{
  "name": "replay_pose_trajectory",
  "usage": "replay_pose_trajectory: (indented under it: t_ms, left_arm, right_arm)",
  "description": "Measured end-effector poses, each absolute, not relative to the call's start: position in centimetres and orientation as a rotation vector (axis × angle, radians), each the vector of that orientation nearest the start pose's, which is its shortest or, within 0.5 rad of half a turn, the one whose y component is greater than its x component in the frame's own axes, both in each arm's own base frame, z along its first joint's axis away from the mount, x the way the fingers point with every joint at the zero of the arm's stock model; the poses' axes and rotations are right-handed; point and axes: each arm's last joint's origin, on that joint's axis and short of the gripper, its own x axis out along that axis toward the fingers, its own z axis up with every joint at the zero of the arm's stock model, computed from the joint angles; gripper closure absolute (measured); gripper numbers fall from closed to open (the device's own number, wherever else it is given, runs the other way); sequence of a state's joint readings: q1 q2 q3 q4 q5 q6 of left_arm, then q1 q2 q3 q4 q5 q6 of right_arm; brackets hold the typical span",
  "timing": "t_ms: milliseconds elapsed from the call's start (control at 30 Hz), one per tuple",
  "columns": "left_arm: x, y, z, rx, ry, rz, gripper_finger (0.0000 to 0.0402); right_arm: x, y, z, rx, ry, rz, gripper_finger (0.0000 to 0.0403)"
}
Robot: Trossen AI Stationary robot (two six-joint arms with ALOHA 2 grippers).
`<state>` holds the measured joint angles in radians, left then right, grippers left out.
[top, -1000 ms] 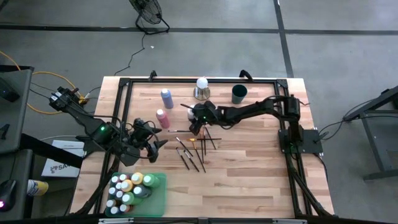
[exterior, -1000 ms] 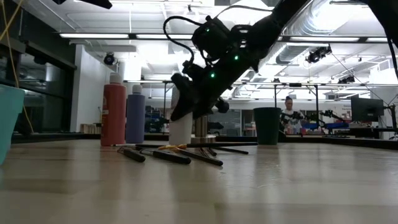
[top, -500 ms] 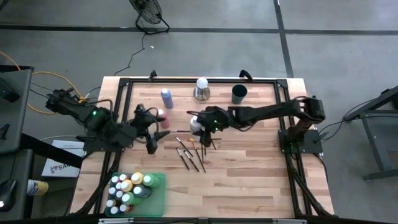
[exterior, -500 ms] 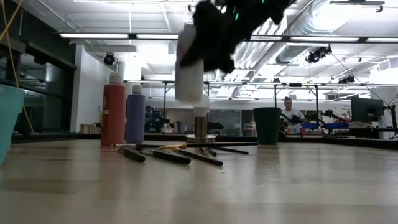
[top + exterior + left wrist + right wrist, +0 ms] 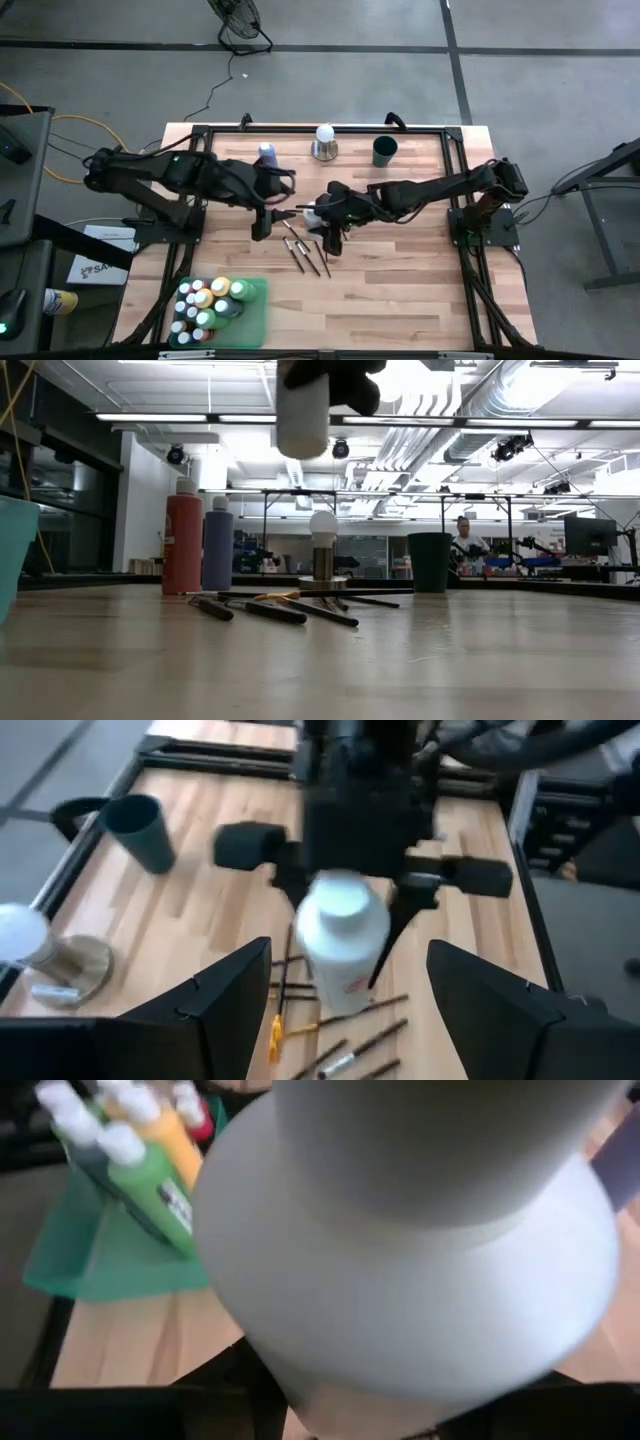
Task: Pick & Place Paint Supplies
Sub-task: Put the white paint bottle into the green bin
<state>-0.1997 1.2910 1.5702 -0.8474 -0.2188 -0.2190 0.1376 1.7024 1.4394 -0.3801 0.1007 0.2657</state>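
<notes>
My right gripper (image 5: 322, 212) is shut on a white paint bottle (image 5: 303, 415), high above the middle of the table. My left gripper (image 5: 350, 1020) is open and level just left of it, its fingers wide on either side of the bottle (image 5: 343, 945) without touching. A pink bottle (image 5: 182, 540) and a blue-purple bottle (image 5: 267, 153) stand on their bases farther back; in the high view my left arm hides the pink one. Several thin brushes (image 5: 306, 248) lie flat under the lifted bottle. Several more bottles stand in a green tray (image 5: 250, 318). My right gripper pinches the white bottle's body (image 5: 385, 935) between its two fingers, coming from above. The bottle is lifted clear of the table, roughly upright, and its lower part (image 5: 303, 440) hangs free below the fingers. Its cap and shoulder (image 5: 400, 1280) fill the right wrist view.
A white ball on a metal base (image 5: 324, 142) and a dark green cup (image 5: 384, 151) stand near the far edge. The tray sits at the near left corner. Bare wood lies at the near right. A black frame (image 5: 300, 128) borders the table.
My right gripper has raised the white bottle off the table, well up, and drifted slightly toward the near edge. My left arm has swung from beside the tray toward the far right, up to the bottle, and now covers the pink bottle in the high view.
</notes>
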Motion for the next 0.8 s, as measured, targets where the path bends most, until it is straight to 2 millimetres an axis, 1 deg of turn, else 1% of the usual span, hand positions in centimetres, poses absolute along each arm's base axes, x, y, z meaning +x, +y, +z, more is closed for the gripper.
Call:
replay_pose_trajectory:
  t_ms: [67,133,200,267,333,467,533,600,800]
  left_arm:
    - [25.1,-4.5,43.3,-0.089,0.543,0.066,0.0137]
    - [25.7,-4.6,42.9,-0.075,0.582,0.054,0.0137]
    - [26.5,-4.8,43.0,-0.067,0.568,0.049,0.0137]
    - [27.0,-4.9,42.5,-0.057,0.599,0.051,0.0137]
    - [27.7,-5.0,42.5,-0.061,0.581,0.051,0.0137]
    - [28.8,-4.8,41.7,-0.061,0.606,0.068,0.0137]
    - [29.0,-4.5,41.4,-0.063,0.625,0.075,0.0137]
    - [29.5,-4.5,41.4,-0.079,0.606,0.054,0.0137]
    - [29.9,-4.7,41.0,-0.081,0.624,0.033,0.0137]
  right_arm:
    - [38.1,5.1,30.6,0.174,0.635,-0.066,0.0230]
    - [38.0,5.1,30.6,0.169,0.641,-0.076,0.0230]
    - [38.0,5.3,30.5,0.179,0.646,-0.073,0.0230]
    - [38.0,5.4,30.4,0.188,0.652,-0.074,0.0230]
    - [37.9,5.7,30.5,0.188,0.649,-0.067,0.0230]
    - [37.9,6.1,30.4,0.183,0.653,-0.059,0.0230]
    - [37.8,6.2,30.4,0.183,0.653,-0.058,0.0230]
    - [37.8,6.4,30.4,0.181,0.657,-0.054,0.0230]
    - [37.8,6.4,30.4,0.195,0.657,-0.056,0.0229]
